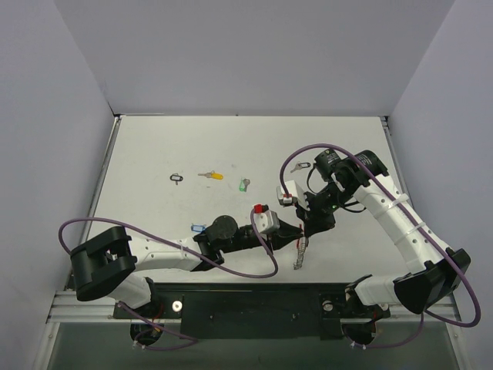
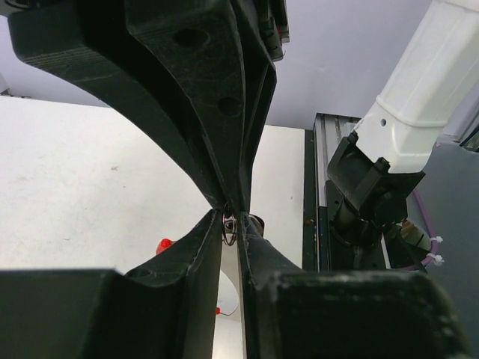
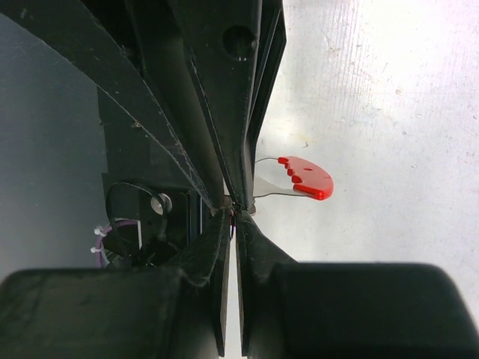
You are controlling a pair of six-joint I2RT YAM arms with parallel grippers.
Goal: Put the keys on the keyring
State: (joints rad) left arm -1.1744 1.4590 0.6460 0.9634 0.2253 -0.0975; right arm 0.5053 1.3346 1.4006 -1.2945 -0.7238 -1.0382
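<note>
My left gripper (image 1: 299, 230) and right gripper (image 1: 312, 223) meet tip to tip right of the table's middle. The right is shut and the left slightly open at the keyring's thin metal ring (image 2: 230, 229). In the left wrist view my left gripper (image 2: 231, 221) is at the wire loops, with red bits (image 2: 164, 245) below. In the right wrist view my right gripper (image 3: 233, 213) is shut at the same spot, and the curved red band (image 3: 308, 176) sticks out to the right. A thin strand (image 1: 300, 255) hangs below the tips. Keys lie on the table: black-tagged (image 1: 177, 177), yellow (image 1: 211, 175), green (image 1: 244, 185), blue (image 1: 198, 228).
Another small dark-tagged key (image 1: 302, 166) lies near the right arm's wrist. Purple cables loop over both arms. The table's near edge has a black rail (image 1: 254, 301). The right arm's base (image 2: 374, 187) stands close in the left wrist view.
</note>
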